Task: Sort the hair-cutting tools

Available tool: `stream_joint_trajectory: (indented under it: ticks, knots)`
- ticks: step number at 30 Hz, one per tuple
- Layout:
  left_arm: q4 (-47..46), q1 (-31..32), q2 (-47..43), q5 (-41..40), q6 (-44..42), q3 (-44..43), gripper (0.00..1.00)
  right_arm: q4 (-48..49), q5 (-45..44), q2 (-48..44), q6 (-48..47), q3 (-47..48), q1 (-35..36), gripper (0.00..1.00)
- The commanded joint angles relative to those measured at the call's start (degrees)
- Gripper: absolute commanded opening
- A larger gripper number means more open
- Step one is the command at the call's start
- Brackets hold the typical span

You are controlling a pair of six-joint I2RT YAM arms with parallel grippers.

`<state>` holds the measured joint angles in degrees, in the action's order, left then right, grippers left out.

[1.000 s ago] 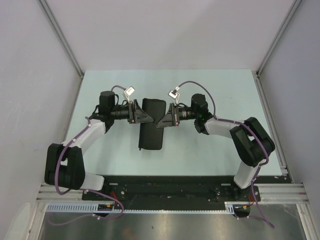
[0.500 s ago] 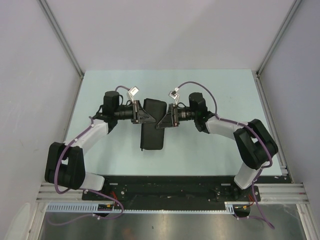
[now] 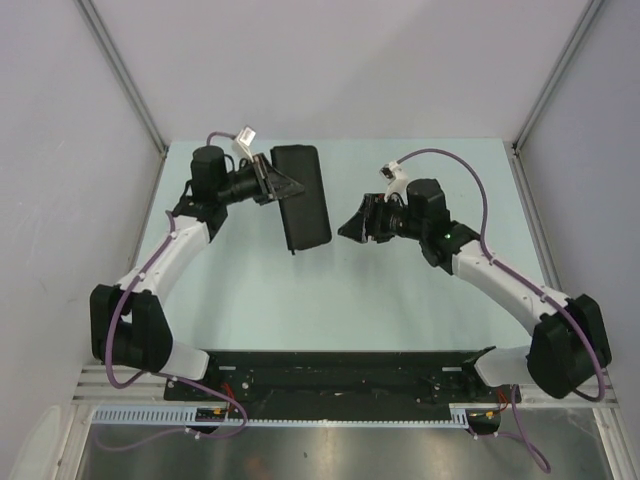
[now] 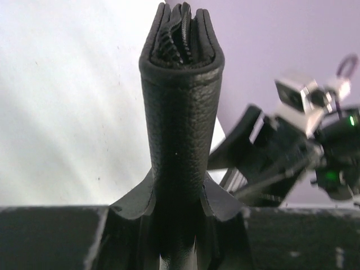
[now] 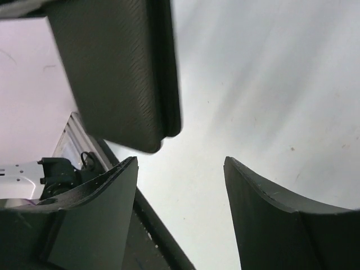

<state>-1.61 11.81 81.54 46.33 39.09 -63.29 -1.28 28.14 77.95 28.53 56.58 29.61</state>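
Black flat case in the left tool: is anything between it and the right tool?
Nothing visible. Only pale green table surface shows between the open right tool and the flat black leather-look case, clamped in the left tool.

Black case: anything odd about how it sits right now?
Yes. The black case isn't lying flat on the table. The left gripper clamps one edge between its fingers, and the case looks held up and askew. The right gripper is open and holds nothing.
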Motion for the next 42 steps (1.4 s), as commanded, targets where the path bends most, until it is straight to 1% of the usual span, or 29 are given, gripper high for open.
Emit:
stream_joint_trajectory:
  ticks: [1,2,4,5,8,12,13,16,17,19,22,27,30,31,33,34,36,37,40,42]
  knots:
    - [-2.79,-0.13,0.37,-7.29,8.36,-7.98,0.25,-1.1,-12.05,-5.26,-3.4,1.26,5.1,0.68]
    - [-2.79,-0.12,0.46,-8.35,9.94,-9.65,0.27,0.65,-13.19,-5.79,-3.4,1.26,7.98,0.67]
    - [-2.88,0.05,0.29,-11.77,10.48,-11.24,0.29,3.37,-15.04,-5.45,-3.49,1.26,10.37,0.66]
    - [-2.88,0.49,-0.06,-12.74,10.91,-12.38,0.3,5.56,-16.0,-4.57,-3.49,1.26,12.65,0.64]
    - [-2.88,1.01,-0.76,-16.35,12.23,-13.7,0.31,8.21,-17.41,-2.55,-3.48,2.13,15.04,0.61]
    - [-2.88,2.33,-1.99,-19.87,12.41,-14.06,0.32,9.1,-19.96,1.49,-6.72,5.29,18.81,0.61]
    - [-2.88,2.6,-2.34,-20.74,12.33,-14.06,0.36,9.45,-20.31,2.02,-7.17,5.91,19.08,0.61]
    - [-2.88,4.09,-3.31,-24.0,11.8,-13.36,0.36,10.15,-21.54,3.69,-8.4,8.46,19.79,0.61]
    - [-2.88,4.53,-3.4,-24.7,11.88,-13.18,0.36,10.42,-22.77,3.96,-8.76,8.98,19.79,0.59]
    - [-2.79,4.8,-3.49,-24.97,12.06,-13.18,0.36,10.25,-23.91,4.83,-10.07,10.21,19.88,0.57]
    - [-2.7,4.97,-3.84,-25.67,12.68,-12.74,0.36,8.58,-27.08,6.24,-11.65,11.97,19.79,0.52]
    - [-2.44,4.97,-4.11,-26.55,13.29,-12.12,0.36,7.25,-28.05,7.48,-12.19,13.21,19.7,0.49]
    - [-2.44,4.97,-4.02,-26.37,13.38,-11.6,0.36,7.34,-28.05,7.74,-12.27,13.56,19.7,0.41]
    - [-2.44,4.97,-4.1,-26.2,13.12,-11.42,0.36,7.43,-29.53,7.74,-12.27,13.56,19.61,0.35]
    - [-2.44,4.97,-4.28,-26.29,13.03,-11.25,0.35,7.43,-29.72,7.92,-12.36,13.74,19.53,0.28]
    - [-2.44,4.97,-4.28,-26.55,12.77,-10.98,0.34,7.34,-29.72,7.83,-12.45,13.82,19.53,0.17]
    - [-2.35,4.97,-4.37,-26.81,12.59,-10.81,0.34,7.08,-29.29,7.74,-12.71,13.82,19.35,0.08]
    - [-2.35,4.97,-4.46,-27.08,12.15,-10.81,0.34,6.73,-29.02,7.65,-12.89,13.82,19.26,0.0]
    - [-2.35,4.97,-4.2,-28.39,10.4,-11.07,0.32,4.63,-28.67,8.0,-13.06,13.82,19.0,0.0]
    - [-2.17,4.89,-4.02,-30.06,9.25,-11.24,0.32,2.96,-26.39,8.35,-12.63,13.82,18.47,0.0]
